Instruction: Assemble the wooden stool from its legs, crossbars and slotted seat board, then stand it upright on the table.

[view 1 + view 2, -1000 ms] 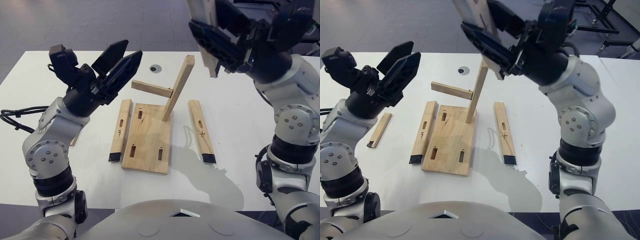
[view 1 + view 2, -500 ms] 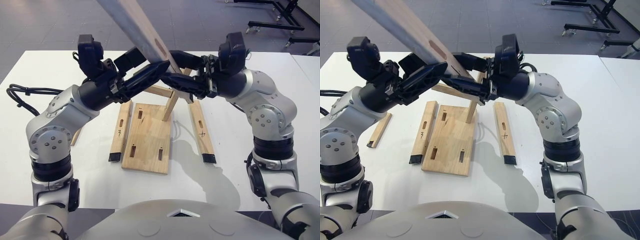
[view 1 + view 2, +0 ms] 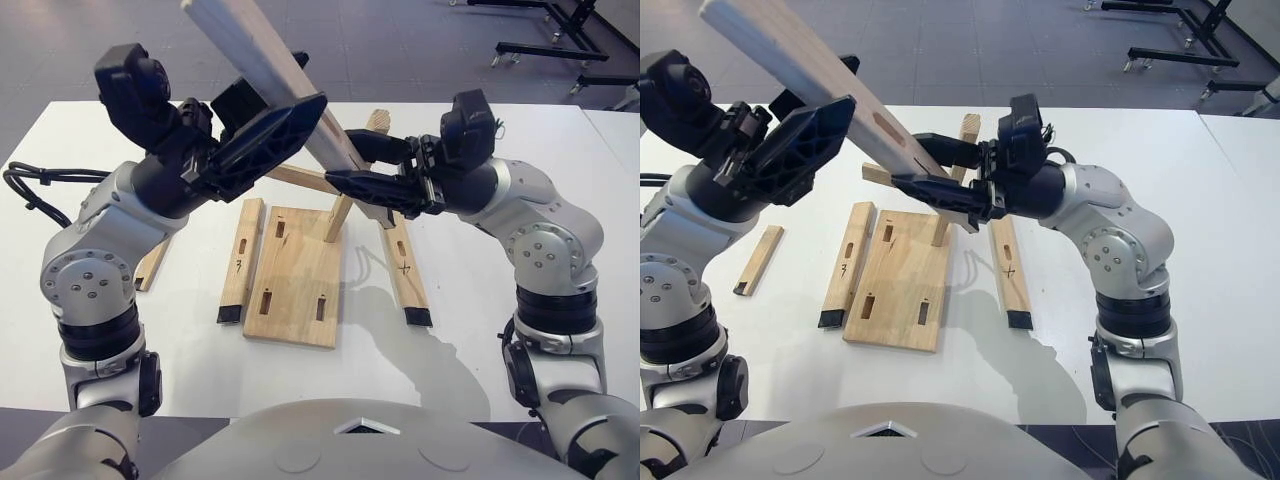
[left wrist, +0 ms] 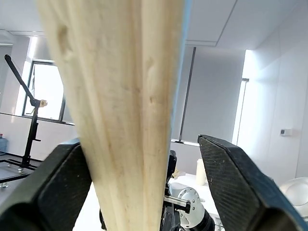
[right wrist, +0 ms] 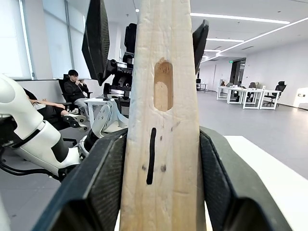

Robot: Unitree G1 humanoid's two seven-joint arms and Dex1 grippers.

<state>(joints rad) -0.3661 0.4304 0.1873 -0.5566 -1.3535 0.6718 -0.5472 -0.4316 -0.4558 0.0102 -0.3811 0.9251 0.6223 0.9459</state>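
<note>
Pale wood is up in the air: the long leg [image 3: 250, 45] slants from eleven o'clock down toward the middle, above the seat board [image 3: 295, 285]. The right hand [image 3: 342, 160] is clamped on its lower end. The left hand [image 3: 308, 82] straddles it higher up, spread wide.

The left wrist view shows one finger [image 4: 57, 192] against the wood while the other stands off with a gap. From the right wrist view both pads [image 5: 106, 192] press the leg's sides, and its face carries an oval slot [image 5: 163, 85] and a black pen stroke [image 5: 150, 156].

Down on the white counter [image 3: 480, 300] the seat board lies flat. An upright leg [image 3: 340, 215] is planted at its one-o'clock corner, tilted, with a crossbar [image 3: 310, 182] jutting toward nine o'clock. A flat leg [image 3: 241, 262] lies at the board's nine o'clock, a second flat leg [image 3: 405, 265] at its three. The right eye view catches a short bar [image 3: 759, 260] farther out at nine.

Beyond the counter are grey floor tiles [image 3: 400, 40] and black wheeled frames [image 3: 545, 50] at one o'clock.
</note>
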